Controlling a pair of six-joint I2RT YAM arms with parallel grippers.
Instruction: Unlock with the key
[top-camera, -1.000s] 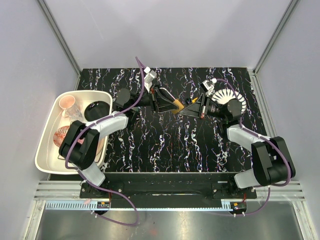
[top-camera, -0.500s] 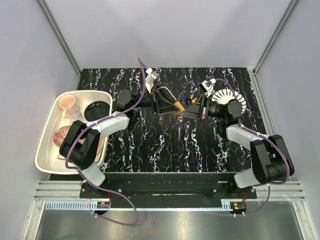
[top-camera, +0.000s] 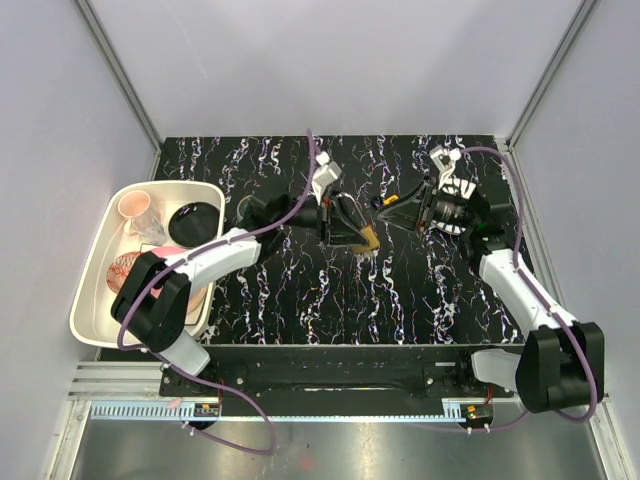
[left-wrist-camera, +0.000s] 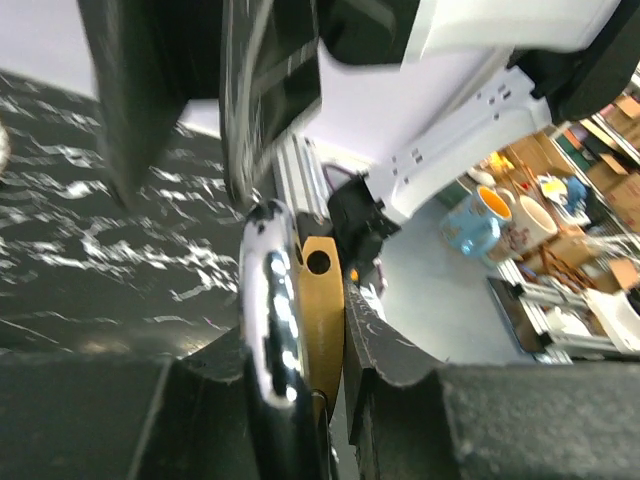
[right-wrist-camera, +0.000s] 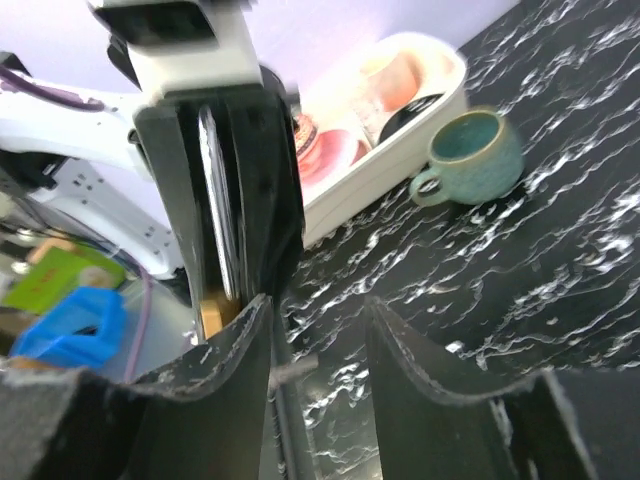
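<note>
The left claw (left-wrist-camera: 300, 375) is clamped on the padlock (left-wrist-camera: 321, 300), low centre of its wrist view, chrome and brass showing. The right claw (right-wrist-camera: 318, 305) faces it with a gap between its fingers (right-wrist-camera: 230, 400); they do not pinch the key. Squaring up the open right claw with the lock matters most, with the lock held steady. No lettering is legible.
</note>
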